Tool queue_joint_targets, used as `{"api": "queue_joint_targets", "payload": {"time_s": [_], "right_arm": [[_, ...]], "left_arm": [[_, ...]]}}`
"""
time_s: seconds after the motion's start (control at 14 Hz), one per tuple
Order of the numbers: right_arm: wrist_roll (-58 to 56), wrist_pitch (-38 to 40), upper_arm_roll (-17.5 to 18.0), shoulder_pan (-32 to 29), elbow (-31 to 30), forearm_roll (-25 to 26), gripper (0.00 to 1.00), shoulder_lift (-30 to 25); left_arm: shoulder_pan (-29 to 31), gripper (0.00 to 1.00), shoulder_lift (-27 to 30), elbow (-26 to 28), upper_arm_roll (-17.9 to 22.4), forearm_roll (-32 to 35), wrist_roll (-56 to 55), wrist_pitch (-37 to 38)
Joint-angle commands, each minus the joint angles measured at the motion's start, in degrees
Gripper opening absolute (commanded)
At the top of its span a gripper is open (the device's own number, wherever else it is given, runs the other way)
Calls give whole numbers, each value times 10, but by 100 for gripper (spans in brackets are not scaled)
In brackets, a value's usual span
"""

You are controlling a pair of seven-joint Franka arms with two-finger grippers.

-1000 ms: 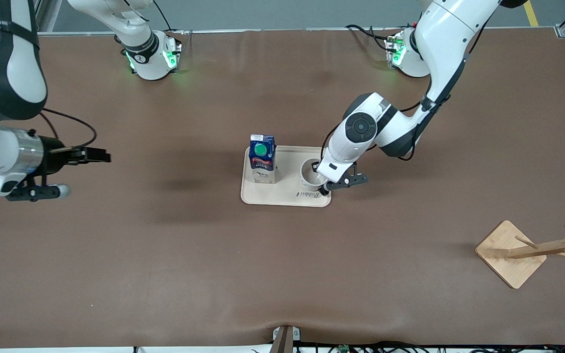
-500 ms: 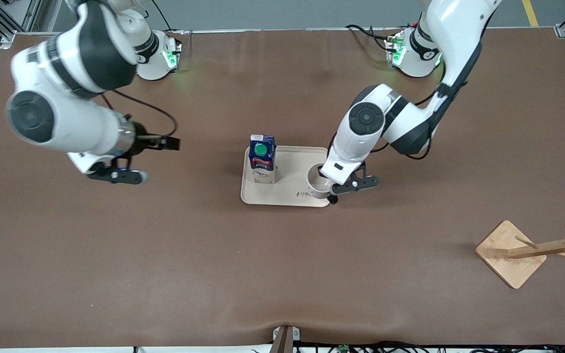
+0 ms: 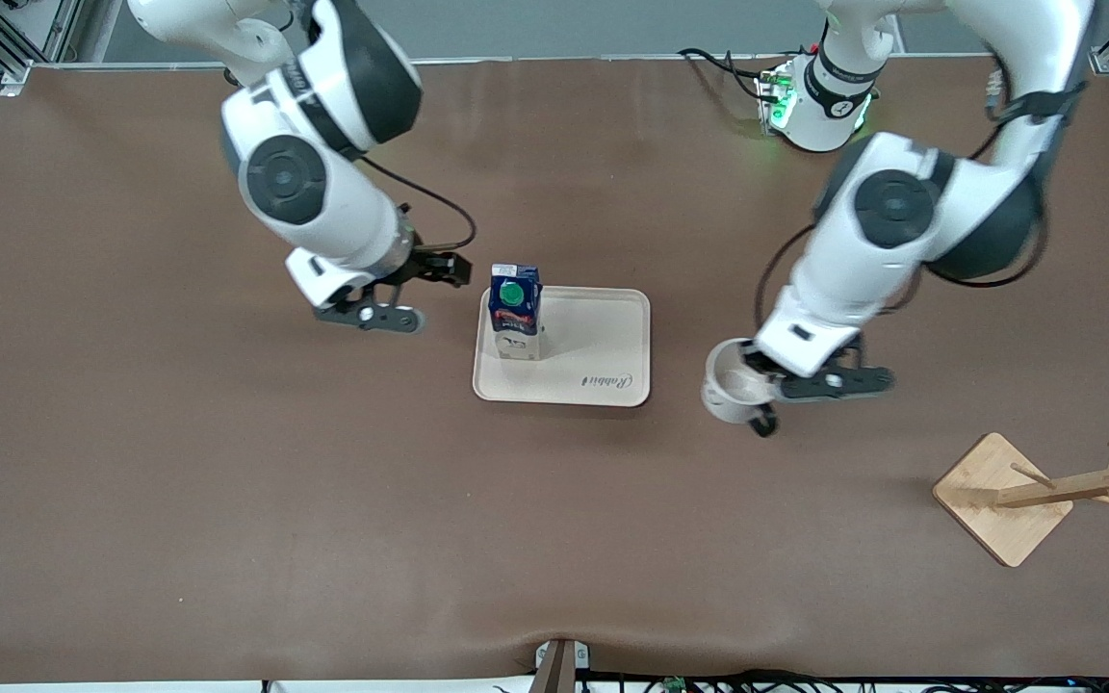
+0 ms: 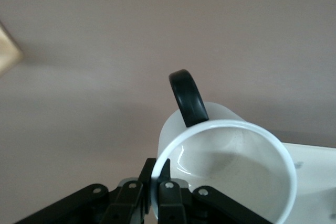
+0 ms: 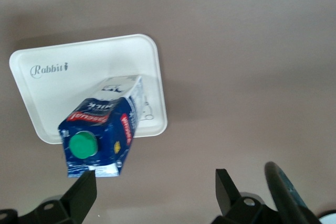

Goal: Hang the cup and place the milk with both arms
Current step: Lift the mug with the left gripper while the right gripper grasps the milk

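Observation:
The white cup with its black handle hangs from my left gripper, which is shut on its rim, over bare table between the tray and the wooden rack. In the left wrist view the fingers pinch the rim of the cup, one inside and one outside. Its smiley face is hidden. The dark-blue milk with a green cap stands upright on the beige tray. My right gripper is open and empty beside the milk, toward the right arm's end of the table. The right wrist view shows the milk close to one finger of the open gripper.
A wooden peg rack on a square base stands near the left arm's end of the table, nearer to the front camera than the tray. A corner of its base shows in the left wrist view.
My left gripper has lifted the cup off the tray and carried it toward the rack. My right arm has swung in from its end of the table to beside the milk.

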State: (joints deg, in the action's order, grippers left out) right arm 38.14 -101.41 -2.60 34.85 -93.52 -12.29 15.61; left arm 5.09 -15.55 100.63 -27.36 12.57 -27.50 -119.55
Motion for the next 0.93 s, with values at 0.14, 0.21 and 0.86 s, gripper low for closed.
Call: {"api": "queue_joint_targets", "payload": {"time_s": [0.14,0.21,0.86], "right_arm": [[52,-90,-6,64,-8,-6,100,30],[52,-105,-6,72,-8,-6,100,41],[51,-135,-8,101,-15,33,100,70]], "left_arm": [[75,0,26,-74,-2,8,195,112],[90,0,26,-86,0,8,252,127],[241,0,25,-114,-1,-3,640,129]]}}
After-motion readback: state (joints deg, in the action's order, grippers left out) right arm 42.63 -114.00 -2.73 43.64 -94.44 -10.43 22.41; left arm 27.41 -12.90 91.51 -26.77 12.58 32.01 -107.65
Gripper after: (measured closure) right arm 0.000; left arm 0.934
